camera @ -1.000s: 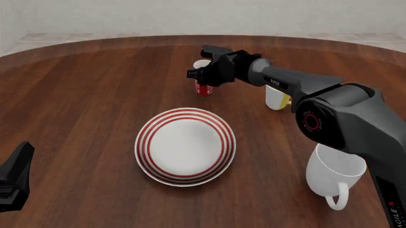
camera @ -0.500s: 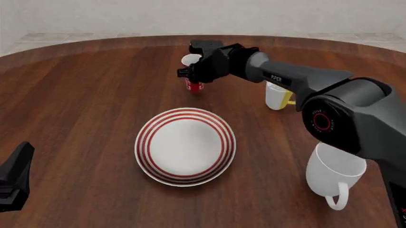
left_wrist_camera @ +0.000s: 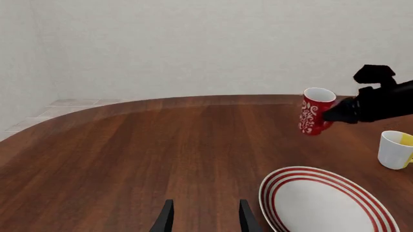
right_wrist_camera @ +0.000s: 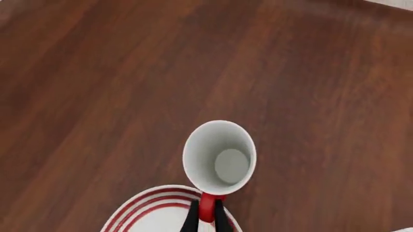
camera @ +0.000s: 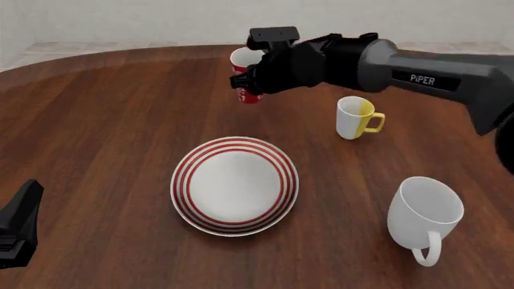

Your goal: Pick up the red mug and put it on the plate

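Lifting the mug [camera: 245, 77] higher than a second ago, I am carrying it clear of the counter [camera: 105, 120] with my right pincer [camera: 255, 81] clamped on its handle, beyond the plate [camera: 235, 185], ready to swing over it.

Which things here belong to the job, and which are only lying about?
Job: red mug, held by the right gripper; plate.
Lying about: white mug with yellow handle; large white mug; idle left gripper.
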